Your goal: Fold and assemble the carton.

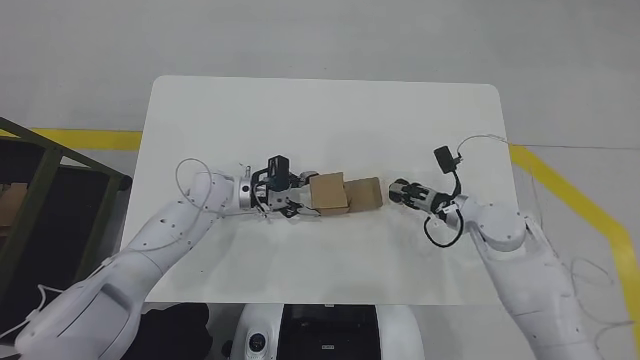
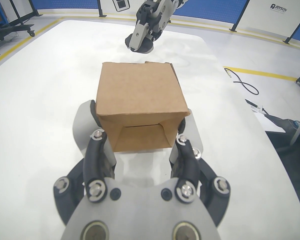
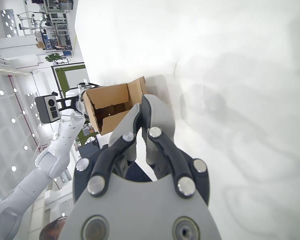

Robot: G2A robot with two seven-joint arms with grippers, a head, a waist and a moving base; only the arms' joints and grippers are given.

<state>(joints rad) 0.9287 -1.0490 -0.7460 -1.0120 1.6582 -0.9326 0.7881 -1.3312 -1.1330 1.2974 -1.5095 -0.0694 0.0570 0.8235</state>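
Observation:
The brown carton [image 1: 335, 193] is held on its side above the middle of the white table [image 1: 320, 110], a square tube with both ends open. My left gripper [image 2: 140, 126] is shut on the carton [image 2: 140, 96], with one finger pressed against each side wall of the near end. My right gripper [image 1: 397, 193] sits just beyond the carton's other end, shut with nothing between its fingers. In the right wrist view its fingertips [image 3: 142, 106] meet close to the carton [image 3: 110, 101], whose loose end flaps face them. From the left wrist, the right gripper [image 2: 140, 44] hangs slightly above the table behind the carton.
A thin black cable [image 2: 245, 86] lies on the floor toward the right arm's side. A dark rack [image 1: 40, 190] stands off the table's left edge. The far half of the table is bare white surface.

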